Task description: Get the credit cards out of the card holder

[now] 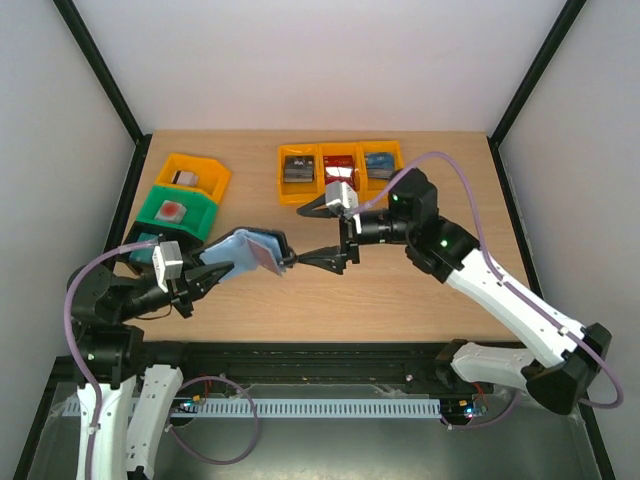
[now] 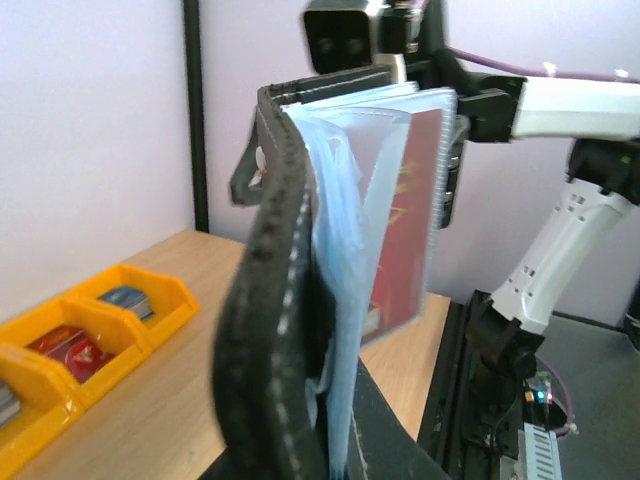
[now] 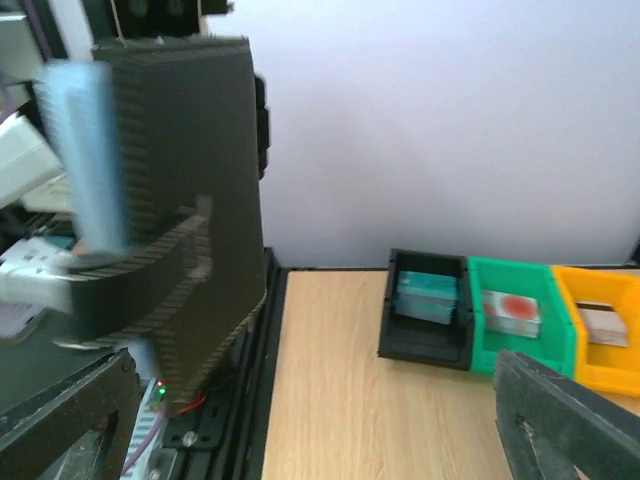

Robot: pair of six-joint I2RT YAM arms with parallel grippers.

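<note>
Card holder, clamped in left gripper; red card pointed toward right gripper (spread wide, empty), just beside it.

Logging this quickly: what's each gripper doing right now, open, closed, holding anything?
Left gripper: closed on the card holder.
Right gripper: open wide, holding nothing, close to the card holder.

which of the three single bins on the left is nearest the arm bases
The black bin, at the near end of the row; the green bin sits mid-row and the orange bin farthest back.
</note>
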